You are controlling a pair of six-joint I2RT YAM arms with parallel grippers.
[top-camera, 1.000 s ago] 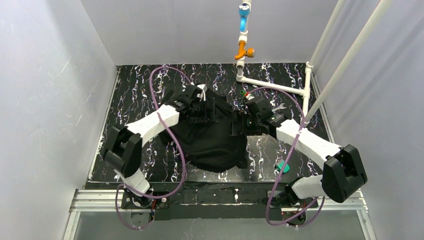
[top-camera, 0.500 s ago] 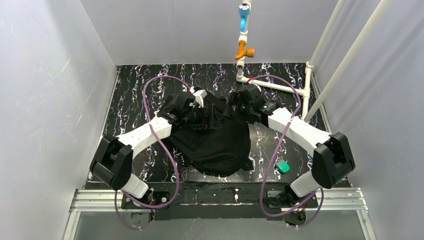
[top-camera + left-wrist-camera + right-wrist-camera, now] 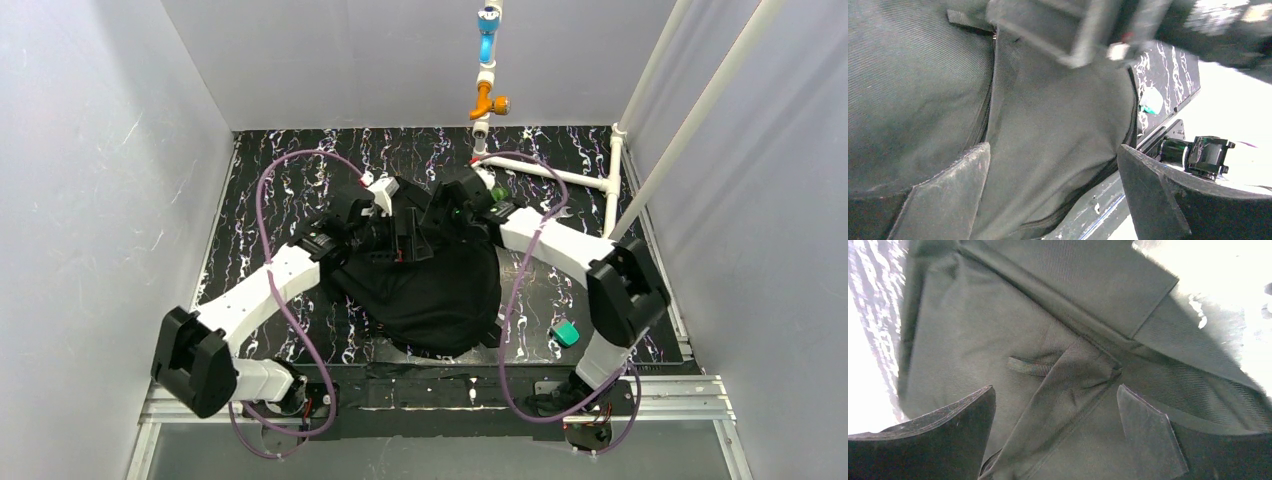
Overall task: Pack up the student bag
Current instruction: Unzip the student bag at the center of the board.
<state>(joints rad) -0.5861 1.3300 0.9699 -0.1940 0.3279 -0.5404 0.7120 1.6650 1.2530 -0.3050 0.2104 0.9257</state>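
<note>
Lying beneath left pincer (image 3: 1052,150): student bag (image 3: 440,290)

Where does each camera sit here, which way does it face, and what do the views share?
Top external: high behind the bases, looking down on the table, student bag, left arm and right arm.
Left wrist: on the left arm, facing bag fabric toward the near table edge; the open left pincer shows.
Right wrist: on the right arm, facing the bag's straps; the open right pincer shows.
Shared: all see the bag; top and left wrist both catch the small green object.
</note>
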